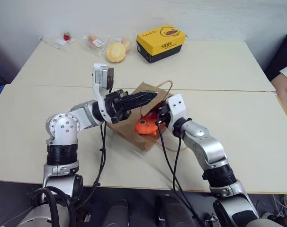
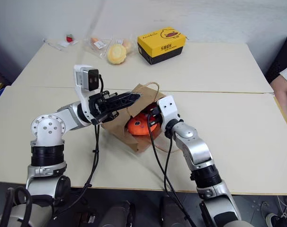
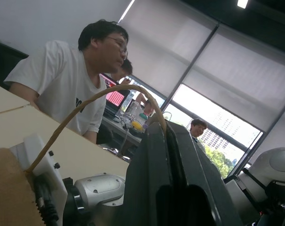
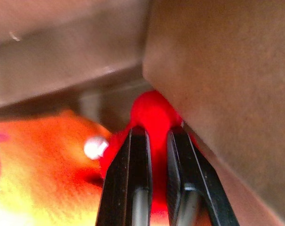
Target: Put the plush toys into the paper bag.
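Four cameras trained on one tabletop (image 1: 238,118) scene.
The paired head views are aimed forward and down over both arms, sharing the paper bag (image 2: 134,101) at centre. From the left wrist, the room is seen low and upward along the left pincer (image 3: 168,141). The right wrist view is pressed close inside the bag, against the red plush toy (image 4: 152,113).

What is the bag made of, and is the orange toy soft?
The paper bag looks like plain brown kraft paper, matte, with creased walls and a twisted tan cord handle. The orange plush toy looks soft: fuzzy, napped fabric, bright and unshiny.
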{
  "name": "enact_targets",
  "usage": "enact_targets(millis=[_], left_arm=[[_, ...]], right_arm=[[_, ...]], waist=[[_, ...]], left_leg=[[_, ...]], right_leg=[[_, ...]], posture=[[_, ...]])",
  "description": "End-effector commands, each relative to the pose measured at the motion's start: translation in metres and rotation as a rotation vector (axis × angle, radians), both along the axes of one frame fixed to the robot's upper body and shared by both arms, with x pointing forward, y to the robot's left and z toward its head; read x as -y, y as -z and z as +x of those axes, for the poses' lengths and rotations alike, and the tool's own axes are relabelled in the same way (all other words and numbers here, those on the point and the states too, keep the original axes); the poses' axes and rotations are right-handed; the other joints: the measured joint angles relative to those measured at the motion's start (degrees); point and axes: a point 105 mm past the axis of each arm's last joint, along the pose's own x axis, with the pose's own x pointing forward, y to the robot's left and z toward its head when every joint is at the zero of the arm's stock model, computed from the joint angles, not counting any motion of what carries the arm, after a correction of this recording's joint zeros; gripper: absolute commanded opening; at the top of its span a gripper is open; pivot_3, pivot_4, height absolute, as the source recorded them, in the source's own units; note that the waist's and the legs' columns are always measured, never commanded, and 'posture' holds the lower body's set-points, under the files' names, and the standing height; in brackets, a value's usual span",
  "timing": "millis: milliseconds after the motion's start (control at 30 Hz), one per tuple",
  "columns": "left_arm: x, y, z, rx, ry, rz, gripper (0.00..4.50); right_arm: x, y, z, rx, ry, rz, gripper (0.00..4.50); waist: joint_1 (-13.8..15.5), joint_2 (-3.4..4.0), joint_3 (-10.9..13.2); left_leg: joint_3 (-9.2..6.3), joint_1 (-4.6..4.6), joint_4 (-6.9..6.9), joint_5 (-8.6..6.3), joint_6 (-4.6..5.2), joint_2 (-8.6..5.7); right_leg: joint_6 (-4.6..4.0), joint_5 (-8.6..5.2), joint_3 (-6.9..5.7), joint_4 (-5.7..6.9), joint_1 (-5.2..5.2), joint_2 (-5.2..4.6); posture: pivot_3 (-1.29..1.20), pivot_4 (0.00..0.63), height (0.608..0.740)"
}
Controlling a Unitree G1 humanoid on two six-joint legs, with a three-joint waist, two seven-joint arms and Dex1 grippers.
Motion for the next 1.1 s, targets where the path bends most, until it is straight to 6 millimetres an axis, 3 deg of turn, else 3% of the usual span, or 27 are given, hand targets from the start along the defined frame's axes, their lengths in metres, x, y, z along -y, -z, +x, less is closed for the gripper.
enact_targets(millis=[33,100,200,367,533,600,700,767,933,1000,1100], left_arm=[[-0.001,-0.01,-0.006,0.043,0.023,-0.026,0.0],[-0.002,-0.01,-0.005,0.048,0.014,-0.028,0.0],[-0.003,-0.011,-0.002,0.055,-0.007,-0.03,0.0],[-0.005,-0.009,0.0,0.055,-0.03,-0.025,0.0],[-0.008,-0.006,0.002,0.049,-0.049,-0.018,0.0],[-0.01,-0.005,0.002,0.047,-0.056,-0.016,0.0],[-0.011,-0.003,0.003,0.044,-0.062,-0.014,0.0],[-0.011,-0.003,0.003,0.043,-0.064,-0.013,0.0],[-0.011,-0.001,0.002,0.042,-0.058,-0.004,0.0],[-0.01,-0.001,0.002,0.045,-0.054,-0.002,0.0],[-0.01,-0.002,0.003,0.049,-0.049,-0.001,0.0]], right_arm=[[-0.002,-0.013,0.008,0.061,0.02,0.072,0.02],[-0.004,-0.012,0.007,0.041,0.013,0.109,0.02],[-0.007,-0.01,-0.002,0.022,-0.049,0.089,1.0],[-0.007,-0.024,-0.027,0.003,-0.183,0.147,2.76],[0.017,-0.045,-0.047,-0.051,-0.252,0.214,4.46],[0.02,-0.05,-0.059,-0.074,-0.315,0.222,4.46],[0.021,-0.057,-0.091,-0.112,-0.49,0.235,4.46],[0.033,-0.055,-0.105,-0.131,-0.522,0.222,4.46],[0.069,-0.044,-0.117,-0.175,-0.44,0.202,4.46],[0.095,-0.032,-0.125,-0.239,-0.339,0.212,4.46],[0.133,0.005,-0.151,-0.564,-0.143,0.338,4.46]], waist=[[-0.51,0.0,0.0],[-0.65,0.0,0.0],[-0.74,0.0,0.0],[-0.61,0.0,0.0],[-0.52,0.0,0.0],[-0.5,0.0,0.0],[-0.45,0.0,0.0],[-0.42,0.0,0.0],[-0.14,-0.01,0.0],[0.18,0.0,0.0],[0.95,0.0,0.0]], left_leg=[[0.0,0.0,0.01,0.0,0.0,0.0],[0.0,0.01,0.01,0.0,0.0,0.0],[0.0,0.01,-0.02,0.0,0.0,0.02],[0.0,0.0,-0.04,0.0,0.0,0.02],[-0.01,0.0,-0.05,-0.01,0.01,0.02],[-0.01,0.0,-0.05,-0.02,0.04,0.02],[-0.01,0.01,-0.11,-0.03,0.05,0.02],[-0.02,0.01,-0.18,-0.03,0.05,0.02],[-0.01,0.05,-0.15,-0.07,0.13,0.02],[0.0,0.07,-0.11,-0.08,0.14,0.02],[-0.01,0.1,-0.17,-0.08,0.14,0.03]], right_leg=[[0.0,0.0,0.01,0.03,0.0,0.0],[0.0,0.0,0.0,0.04,0.0,0.0],[0.0,0.0,0.01,0.07,-0.01,0.02],[0.0,0.0,0.01,0.06,0.0,0.01],[0.0,0.0,0.01,0.01,0.0,0.0],[0.0,0.0,0.01,-0.06,0.01,-0.01],[0.0,0.0,0.0,-0.08,0.01,0.0],[0.0,0.0,-0.01,-0.07,0.02,0.0],[0.0,0.0,-0.01,-0.2,0.15,-0.01],[0.01,0.0,0.0,-0.21,0.17,-0.01],[0.01,0.0,-0.01,-0.19,0.19,0.01]], posture=[[0.0,0.15,0.74],[0.0,0.15,0.74],[0.0,0.15,0.74],[0.0,0.15,0.74],[0.0,0.15,0.74],[0.0,0.15,0.74],[0.0,0.15,0.74],[0.0,0.15,0.74],[0.0,0.15,0.74],[0.0,0.15,0.74],[0.0,0.15,0.74]])
